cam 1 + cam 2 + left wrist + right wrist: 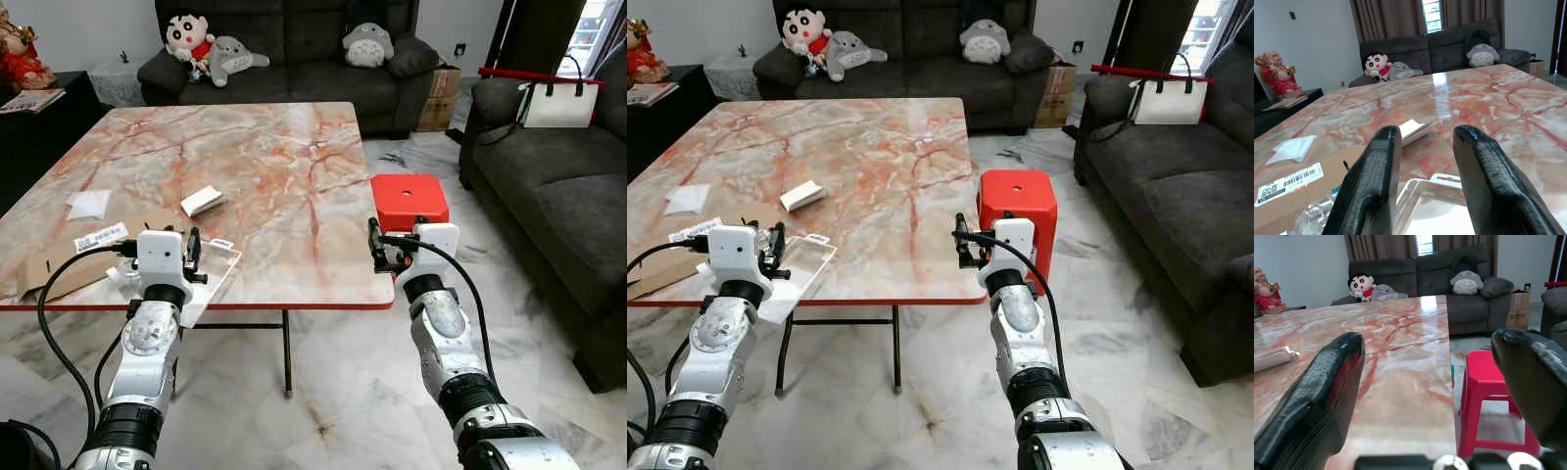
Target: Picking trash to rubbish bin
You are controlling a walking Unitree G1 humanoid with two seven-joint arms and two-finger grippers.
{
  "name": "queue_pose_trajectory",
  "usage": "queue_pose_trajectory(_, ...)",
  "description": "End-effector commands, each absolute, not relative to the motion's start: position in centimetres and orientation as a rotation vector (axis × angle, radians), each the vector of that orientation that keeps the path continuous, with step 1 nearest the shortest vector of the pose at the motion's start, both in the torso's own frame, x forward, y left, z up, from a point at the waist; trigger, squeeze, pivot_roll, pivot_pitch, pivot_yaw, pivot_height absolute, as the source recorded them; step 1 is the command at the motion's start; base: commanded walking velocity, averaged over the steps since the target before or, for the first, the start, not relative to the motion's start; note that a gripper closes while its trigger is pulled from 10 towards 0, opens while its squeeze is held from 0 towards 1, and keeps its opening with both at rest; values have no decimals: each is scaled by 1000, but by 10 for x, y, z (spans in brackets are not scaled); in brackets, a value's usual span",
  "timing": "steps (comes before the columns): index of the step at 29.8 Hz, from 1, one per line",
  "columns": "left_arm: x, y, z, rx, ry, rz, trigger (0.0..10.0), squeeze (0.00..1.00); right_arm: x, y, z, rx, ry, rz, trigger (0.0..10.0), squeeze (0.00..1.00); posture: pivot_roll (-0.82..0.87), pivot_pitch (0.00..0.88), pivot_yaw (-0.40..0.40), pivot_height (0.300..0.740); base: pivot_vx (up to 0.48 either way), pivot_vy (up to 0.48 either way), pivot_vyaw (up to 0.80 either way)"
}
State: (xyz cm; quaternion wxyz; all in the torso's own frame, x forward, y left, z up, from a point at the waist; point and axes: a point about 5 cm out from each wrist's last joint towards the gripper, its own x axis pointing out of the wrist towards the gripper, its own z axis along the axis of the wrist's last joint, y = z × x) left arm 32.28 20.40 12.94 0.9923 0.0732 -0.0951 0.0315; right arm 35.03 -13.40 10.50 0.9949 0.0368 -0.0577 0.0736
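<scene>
Left gripper (pixel 1422 186) is raised over the near left edge of the table (pixel 284 166), fingers (pixel 1371 191) parted to a moderate gap with nothing between them. Directly beneath it lies a clear plastic tray (pixel 211 269), overhanging the near edge; its near part is hidden by the wrist. A clear bottle (pixel 1312 218) lies just left of the tray, largely cut off in the wrist view and hard to make out from the head.

Right gripper (pixel 377 245) is at the near right corner of the table, fingers (pixel 1322 401) spread wide, empty. From the head its fingers are mostly hidden behind the wrist body.

Left of the tray lies flat cardboard (pixel 69 257) bearing a white barcode label (pixel 101 236); its left end is cut off by the frame edge. Further in lies a crumpled white paper (pixel 88 204), and right of that, toward mid-table, a small white box (pixel 203 201).

A red stool (pixel 409 201) stands on the floor just beside the table's right edge, its legs partly hidden by the right arm.

Far side: a dark sofa (pixel 294 39) with a doll (pixel 186 37) and two grey plush toys (pixel 367 44). A second sofa (pixel 549 186) on the right carries a white handbag (pixel 556 103). A cardboard carton (pixel 439 93) sits between the sofas, partly hidden. A red figurine (pixel 20 54) stands far left, cut off.
</scene>
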Motion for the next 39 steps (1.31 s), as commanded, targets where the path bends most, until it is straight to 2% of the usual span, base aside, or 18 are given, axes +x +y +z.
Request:
queue_pose_trajectory(1,326,204,129,159,-168,48,10000,0,351,-133,107,68,-116,156,10000,0,-23,0,26,740,0,0,0)
queue_pose_trajectory(18,326,210,129,163,-160,57,10000,0,351,-129,106,66,-111,174,10000,0,-22,0,23,740,0,0,0)
queue_pose_trajectory(27,327,206,118,196,-87,5,10000,0,349,-128,102,64,-98,181,10000,0,-18,0,21,740,0,0,0)
queue_pose_trajectory(39,327,206,123,223,-97,19,10000,0,346,-116,100,59,-86,224,10000,0,-12,16,18,740,0,0,0)
